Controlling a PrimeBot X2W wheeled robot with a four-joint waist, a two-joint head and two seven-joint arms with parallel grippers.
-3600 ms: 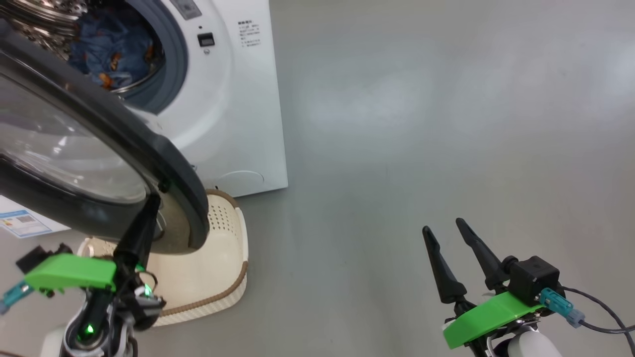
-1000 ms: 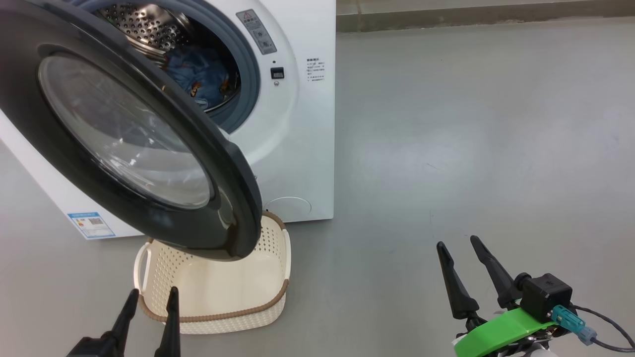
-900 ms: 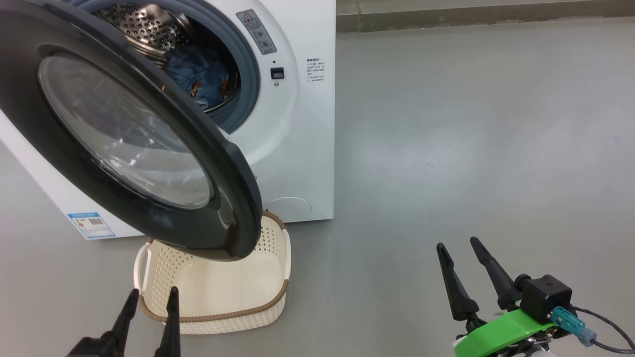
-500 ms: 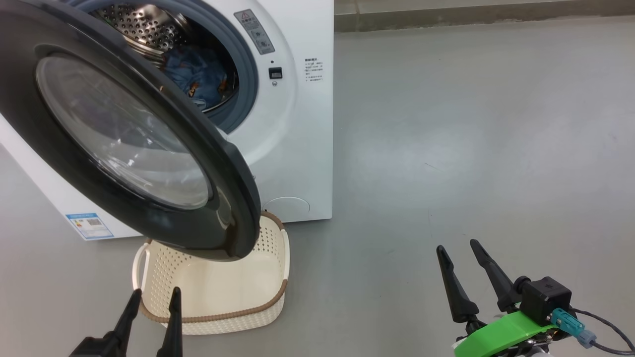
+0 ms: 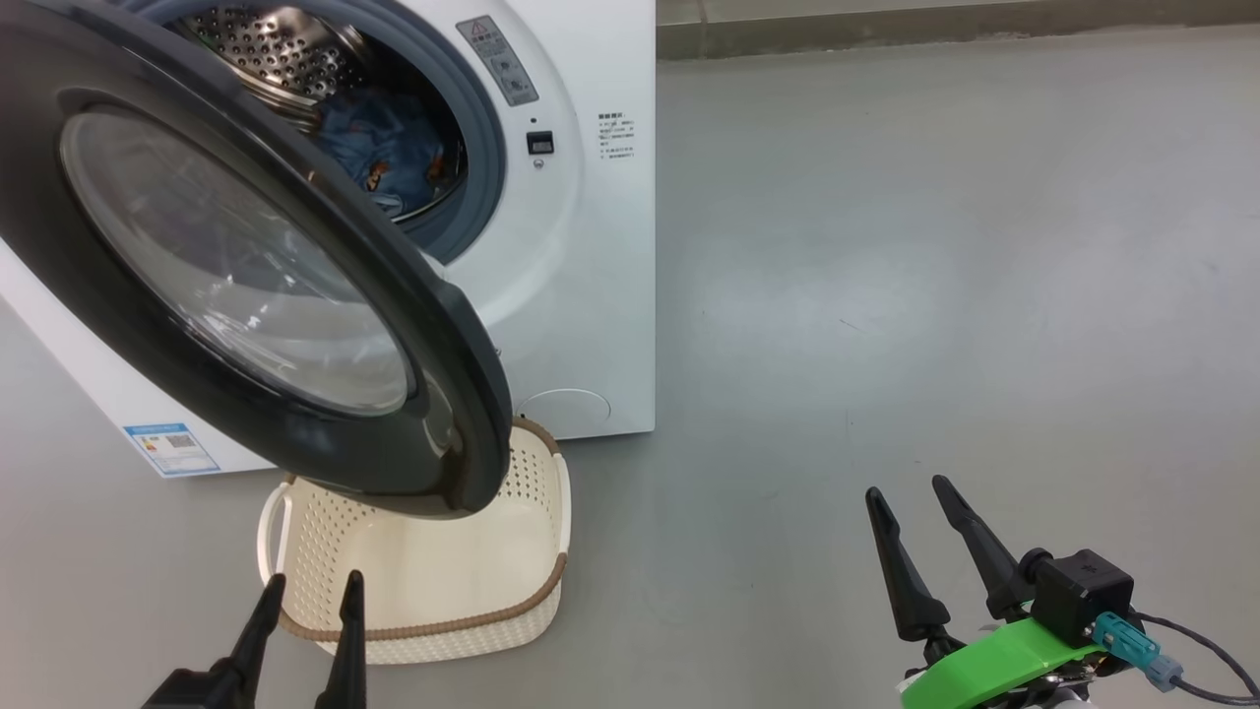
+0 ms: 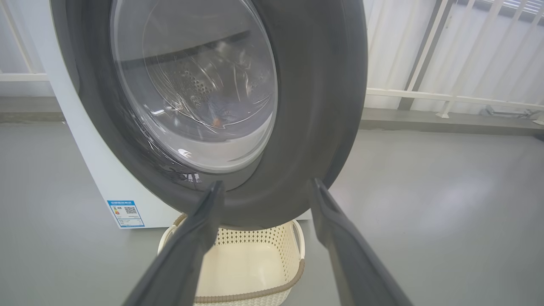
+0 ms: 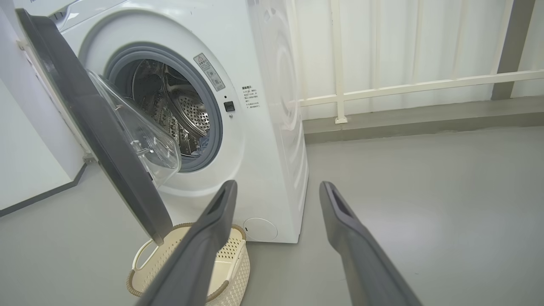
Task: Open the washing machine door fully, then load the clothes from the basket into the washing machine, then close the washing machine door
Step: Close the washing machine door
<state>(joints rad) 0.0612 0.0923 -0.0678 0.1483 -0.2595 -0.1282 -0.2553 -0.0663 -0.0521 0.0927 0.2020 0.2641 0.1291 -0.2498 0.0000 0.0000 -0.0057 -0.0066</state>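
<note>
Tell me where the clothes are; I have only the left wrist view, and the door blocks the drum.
Observer: The clothes lie inside the washing machine.
Operator: Report the door's angle.
Observer: From the side, the washing machine door stands partly open, angled off the front.
Operator: Check the right gripper.
Observer: The right gripper hovers above the floor, jaws open, holding nothing.

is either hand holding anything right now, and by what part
Nothing is held: the left hand and right hand are both open and empty.
</note>
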